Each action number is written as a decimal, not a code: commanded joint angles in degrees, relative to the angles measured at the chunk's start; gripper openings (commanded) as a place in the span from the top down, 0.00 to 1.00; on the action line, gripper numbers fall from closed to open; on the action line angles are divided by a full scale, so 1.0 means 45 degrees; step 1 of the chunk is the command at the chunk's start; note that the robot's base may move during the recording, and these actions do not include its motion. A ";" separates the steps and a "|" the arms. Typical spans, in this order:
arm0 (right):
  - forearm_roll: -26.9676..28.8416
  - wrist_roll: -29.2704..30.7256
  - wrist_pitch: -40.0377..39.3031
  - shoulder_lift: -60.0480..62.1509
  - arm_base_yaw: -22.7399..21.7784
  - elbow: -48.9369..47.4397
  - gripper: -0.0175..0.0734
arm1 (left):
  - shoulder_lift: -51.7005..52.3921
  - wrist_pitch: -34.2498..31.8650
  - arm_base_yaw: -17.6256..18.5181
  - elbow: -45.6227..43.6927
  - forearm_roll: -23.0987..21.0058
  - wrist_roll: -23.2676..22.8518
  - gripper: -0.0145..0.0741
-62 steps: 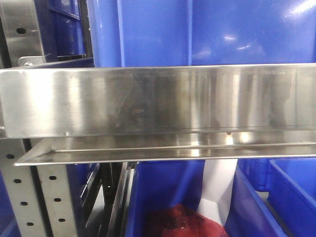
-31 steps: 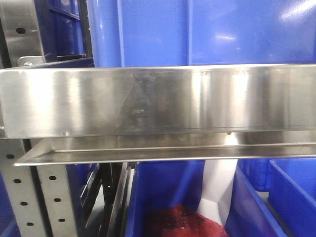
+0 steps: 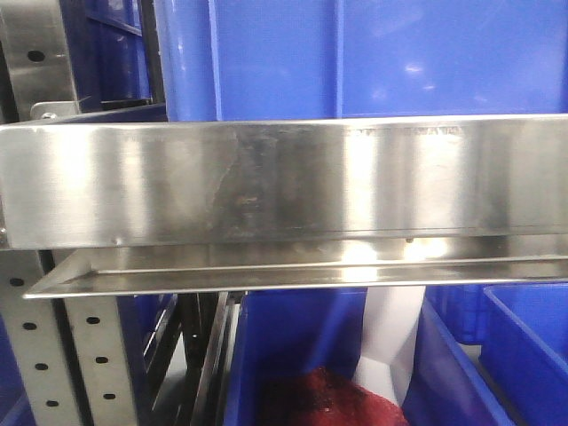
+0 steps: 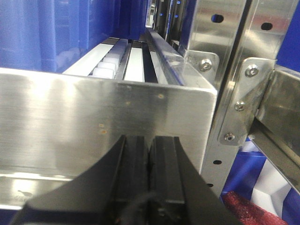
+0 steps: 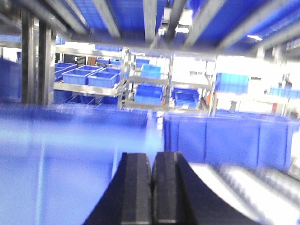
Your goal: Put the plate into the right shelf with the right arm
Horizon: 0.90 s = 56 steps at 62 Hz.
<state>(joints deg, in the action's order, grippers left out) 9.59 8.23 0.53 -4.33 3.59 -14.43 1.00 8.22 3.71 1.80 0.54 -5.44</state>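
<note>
Black right gripper (image 5: 151, 187) and left gripper (image 4: 149, 164) both sit closed, seemingly empty, though blurred.

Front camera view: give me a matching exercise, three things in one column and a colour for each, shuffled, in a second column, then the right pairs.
Things:
1. shelf edge
2. bin above the shelf
3. lumpy stuff in the lower bin

Colours:
A. dark red
B. shiny silver
C. blue

Pairs: 1-B, 2-C, 3-A
</note>
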 commanded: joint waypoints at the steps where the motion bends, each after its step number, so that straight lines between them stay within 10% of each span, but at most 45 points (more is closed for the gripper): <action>1: -0.0266 -0.0780 -0.0755 0.0583 -0.0050 0.0405 0.75 | 0.0053 -0.1099 0.0085 0.0126 -0.0030 -0.0075 0.89; 56: -0.1396 -0.1538 0.0530 0.1266 -0.0050 0.3092 0.75 | 0.0053 -0.1099 0.0085 0.0126 -0.0030 -0.0075 0.89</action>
<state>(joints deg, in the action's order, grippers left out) 3.74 1.43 6.91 0.64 3.59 0.55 1.00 8.22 3.71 1.80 0.54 -5.44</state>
